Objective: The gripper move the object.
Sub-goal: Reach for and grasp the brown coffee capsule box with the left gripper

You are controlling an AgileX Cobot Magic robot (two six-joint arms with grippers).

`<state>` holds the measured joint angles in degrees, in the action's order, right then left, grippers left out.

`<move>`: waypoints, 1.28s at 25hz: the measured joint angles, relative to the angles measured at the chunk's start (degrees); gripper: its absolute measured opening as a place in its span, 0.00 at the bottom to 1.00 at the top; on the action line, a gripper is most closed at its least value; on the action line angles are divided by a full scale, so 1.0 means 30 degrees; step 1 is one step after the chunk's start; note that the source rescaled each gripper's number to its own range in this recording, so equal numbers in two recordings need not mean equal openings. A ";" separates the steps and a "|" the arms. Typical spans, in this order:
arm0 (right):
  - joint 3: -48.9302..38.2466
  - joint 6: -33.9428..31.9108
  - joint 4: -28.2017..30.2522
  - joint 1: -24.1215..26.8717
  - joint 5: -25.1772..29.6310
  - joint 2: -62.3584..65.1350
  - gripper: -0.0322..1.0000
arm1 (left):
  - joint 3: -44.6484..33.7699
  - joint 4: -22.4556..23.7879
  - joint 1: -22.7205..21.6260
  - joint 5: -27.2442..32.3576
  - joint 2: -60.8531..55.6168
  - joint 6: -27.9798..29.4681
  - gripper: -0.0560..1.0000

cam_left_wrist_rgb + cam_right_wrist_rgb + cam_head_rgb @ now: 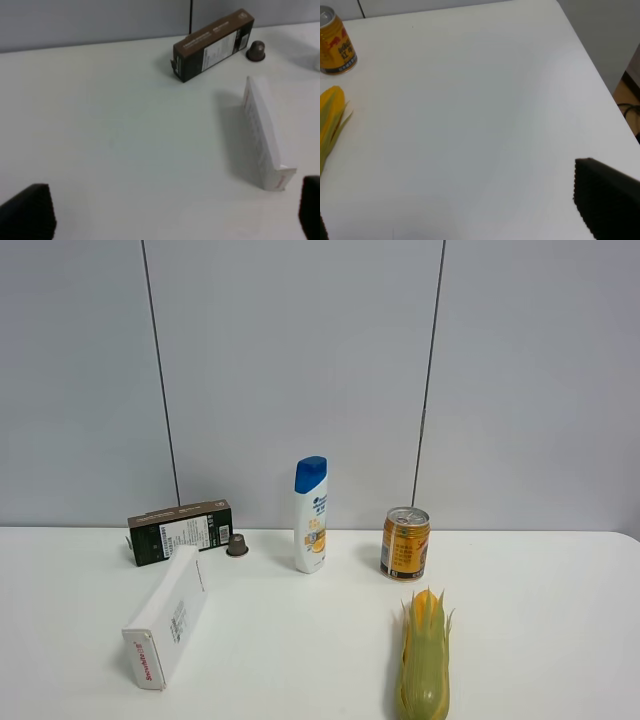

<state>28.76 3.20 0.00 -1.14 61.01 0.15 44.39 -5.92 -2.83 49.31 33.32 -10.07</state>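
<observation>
The dark brown and black carton (180, 531) with a white label panel lies on its side at the back left of the white table, near the wall. It also shows in the left wrist view (212, 45), far ahead of my left gripper (167, 220). That gripper is open and empty, with one black fingertip (27, 212) at each lower corner of that view. My right gripper (465, 215) is open and empty over the table's right part, one black finger (607, 197) showing. Neither arm shows in the exterior high view.
A white carton with red lettering (168, 614) lies in front of the dark carton; it also shows in the left wrist view (262, 132). A small brown capsule (237, 545), a shampoo bottle (311, 514), a gold can (405, 543) and a corn cob (424, 656) stand further right. The table's right edge (600, 75) is near.
</observation>
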 joint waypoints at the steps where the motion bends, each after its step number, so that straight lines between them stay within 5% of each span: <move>1: 0.0000 0.0000 0.0000 0.0000 0.0000 0.0000 1.00 | 0.0453 -0.0136 0.0000 -0.0098 0.1130 -0.0664 1.00; 7: 0.0000 0.0000 0.0000 0.0000 0.0000 0.0000 1.00 | 0.2563 -0.0421 0.0380 -0.1080 0.6659 -0.6593 1.00; 13: 0.0000 0.0000 0.0000 0.0000 0.0000 0.0000 1.00 | 0.2951 -0.1913 0.2973 -0.3622 1.0654 -1.1607 1.00; 20: 0.0000 0.0000 0.0000 0.0000 0.0000 0.0000 1.00 | 0.3567 -0.2548 0.5225 -0.7461 1.5577 -1.2412 1.00; 32: 0.0000 0.0000 0.0000 0.0000 0.0000 0.0000 1.00 | 0.7461 -0.0784 0.5551 -0.8446 2.0780 -1.1840 1.00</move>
<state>28.76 3.20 0.00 -1.14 61.01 0.15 66.77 -8.27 13.82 23.97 95.66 -45.59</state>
